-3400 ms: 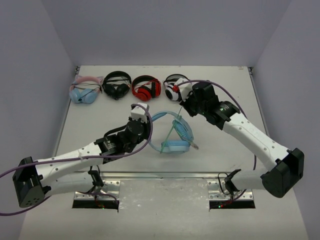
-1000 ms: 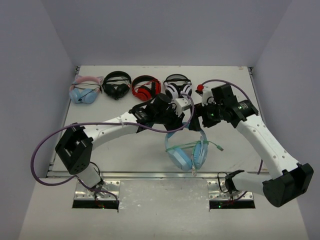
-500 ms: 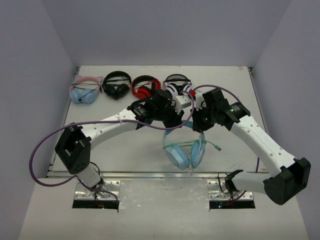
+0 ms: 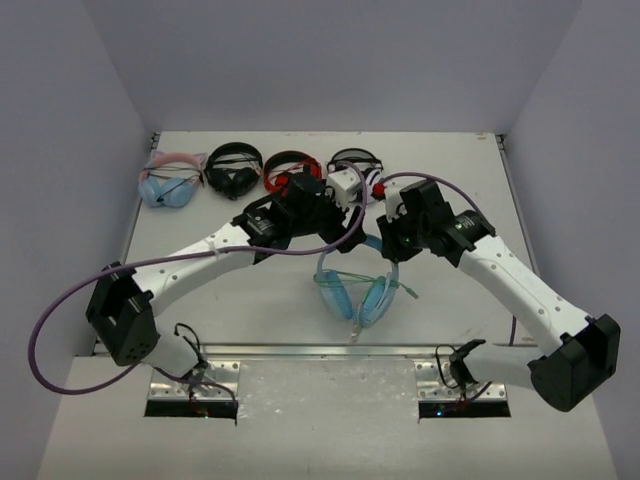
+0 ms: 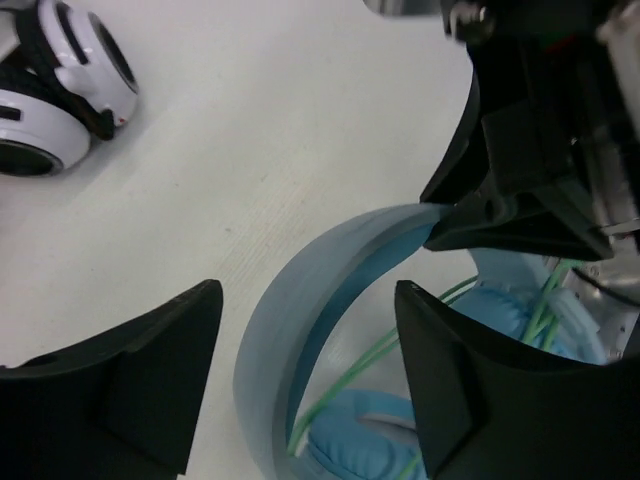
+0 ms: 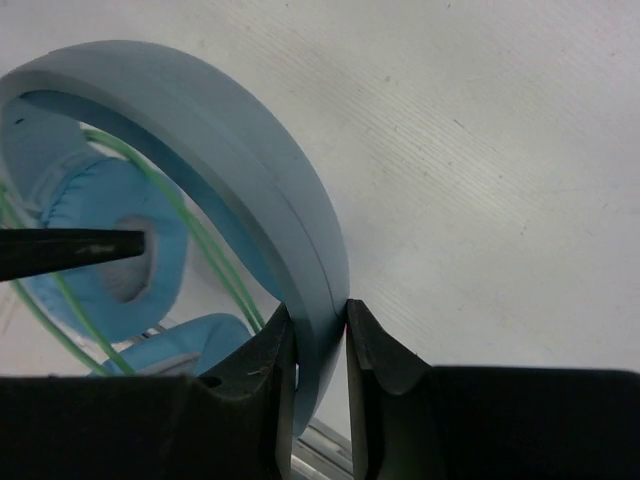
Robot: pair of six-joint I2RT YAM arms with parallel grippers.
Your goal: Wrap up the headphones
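Blue headphones (image 4: 355,292) are sitting over the table (image 4: 450,170) centre-front; can't tell if the cups are touching down.

Top view: both arms are reaching inward, elbows out, wrists meeting above them. Left gripper (image 4: 352,215), right gripper (image 4: 384,245). Five headsets in total, with four spares lining the back edge: cat-ear pair (image 4: 170,183), black pair (image 4: 233,168), red pair (image 4: 290,173), white-black pair (image 4: 360,157).

Left wrist: fingers (image 5: 130,390) are standing apart, straddling the headband (image 5: 290,340) without touching. It is also showing the right gripper clamping that band, which the top view isn't resolving.

Right wrist: fingers (image 6: 250,400) are pinching the headband. Green cable (image 6: 215,262) is crossing the cups (image 6: 110,250).
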